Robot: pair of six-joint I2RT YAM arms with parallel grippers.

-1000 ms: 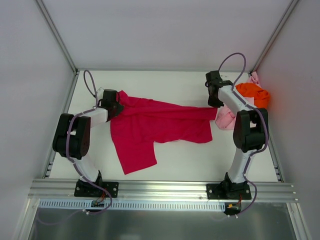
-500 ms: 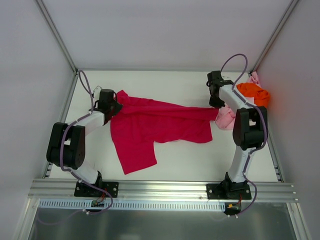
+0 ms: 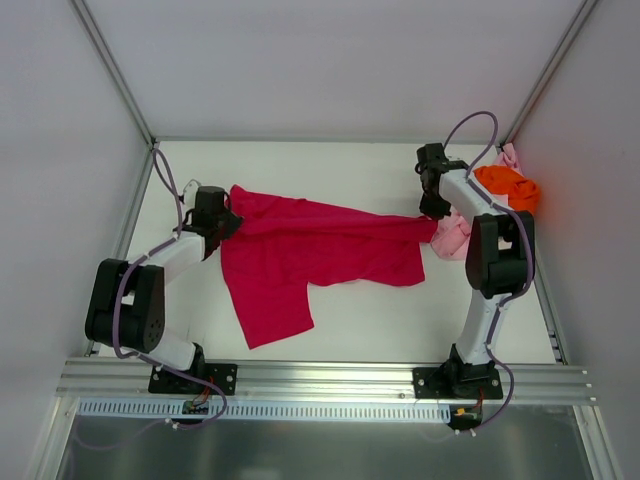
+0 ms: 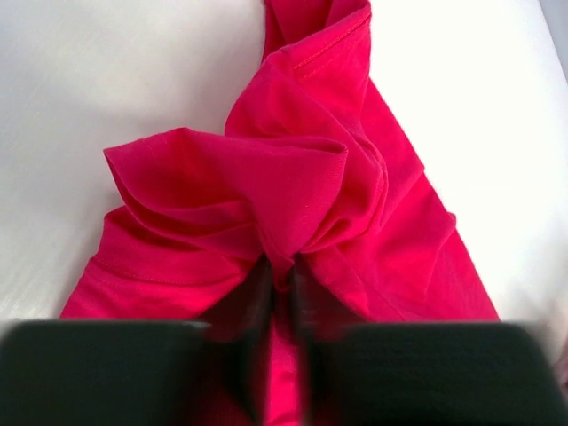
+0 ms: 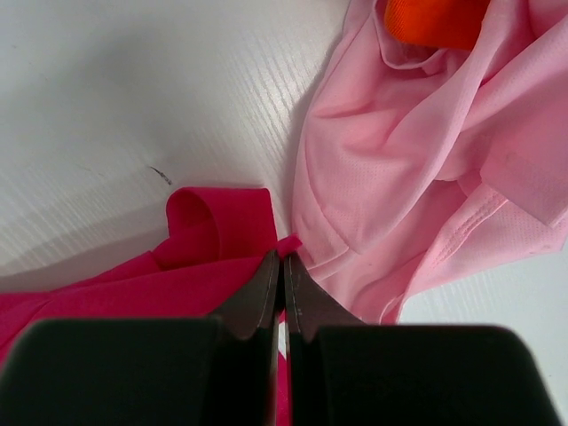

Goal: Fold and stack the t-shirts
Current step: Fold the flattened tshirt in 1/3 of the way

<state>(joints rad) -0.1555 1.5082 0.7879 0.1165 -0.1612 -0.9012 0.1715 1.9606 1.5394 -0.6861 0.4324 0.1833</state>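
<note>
While two pincers gripped it, a red t-shirt lay stretched over the desk

Where the cloth bunched at its far left corner, the left pincer was clamped narrow on a puffed fold of the red t-shirt. The right pincer was likewise closed tight on the red edge at the opposite end. Between them the shirt ran as a drawn band, with a wide flap lying flat toward the near edge. Just beside the right pincer lay the pink t-shirt, crumpled, with the orange t-shirt touching it in the far right corner.
</note>
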